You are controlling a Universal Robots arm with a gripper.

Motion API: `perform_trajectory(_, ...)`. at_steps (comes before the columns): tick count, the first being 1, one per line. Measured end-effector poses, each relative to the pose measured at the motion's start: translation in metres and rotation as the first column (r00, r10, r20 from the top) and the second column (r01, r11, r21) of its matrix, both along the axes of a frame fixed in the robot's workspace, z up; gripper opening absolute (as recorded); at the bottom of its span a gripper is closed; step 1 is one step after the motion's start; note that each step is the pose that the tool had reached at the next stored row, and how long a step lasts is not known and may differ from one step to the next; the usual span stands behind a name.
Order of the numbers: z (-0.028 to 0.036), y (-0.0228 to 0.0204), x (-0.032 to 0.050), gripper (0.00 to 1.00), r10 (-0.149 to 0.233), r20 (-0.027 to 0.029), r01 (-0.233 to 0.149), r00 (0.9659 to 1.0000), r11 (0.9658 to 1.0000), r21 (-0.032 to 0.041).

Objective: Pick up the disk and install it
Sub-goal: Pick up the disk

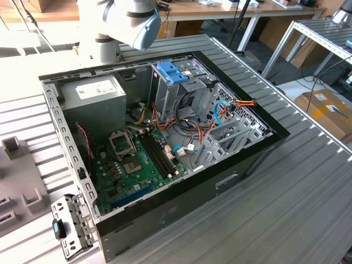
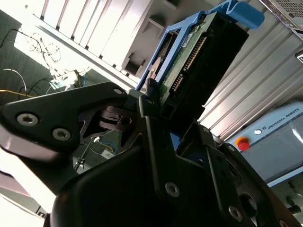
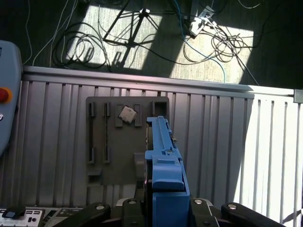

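Observation:
In both wrist views my gripper (image 2: 158, 111) is shut on the disk (image 2: 201, 56), a flat dark hard drive framed by bright blue rails. In the second wrist view the drive's green circuit board and connector edge face the camera. The first wrist view sees the disk (image 3: 163, 156) edge-on, standing up out of my gripper (image 3: 163, 208) and held in the air over a ribbed metal table. In the exterior view the open computer case (image 1: 258, 151) lies on the table, with my arm (image 1: 129, 19) behind its far side.
Inside the case are a grey power-supply box (image 1: 93, 96), a green motherboard (image 1: 132, 165), a drive cage topped by a bare blue bracket (image 1: 172, 71) and loose cables (image 1: 220, 110). Below the held disk a grey fixture plate (image 3: 111, 161) carries a small chip (image 3: 127, 114). A red button (image 3: 4, 94) sits beside it.

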State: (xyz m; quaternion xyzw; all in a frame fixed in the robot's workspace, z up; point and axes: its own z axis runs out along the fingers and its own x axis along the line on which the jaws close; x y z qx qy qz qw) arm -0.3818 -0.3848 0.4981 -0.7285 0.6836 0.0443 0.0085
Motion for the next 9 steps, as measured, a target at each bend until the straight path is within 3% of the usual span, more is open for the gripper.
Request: perform_trajectory(9, -0.0006, -0.0007, 0.0069, 0.37, 0.000, -0.0001, 0.000, 1.0000, 1.0000, 0.0000)
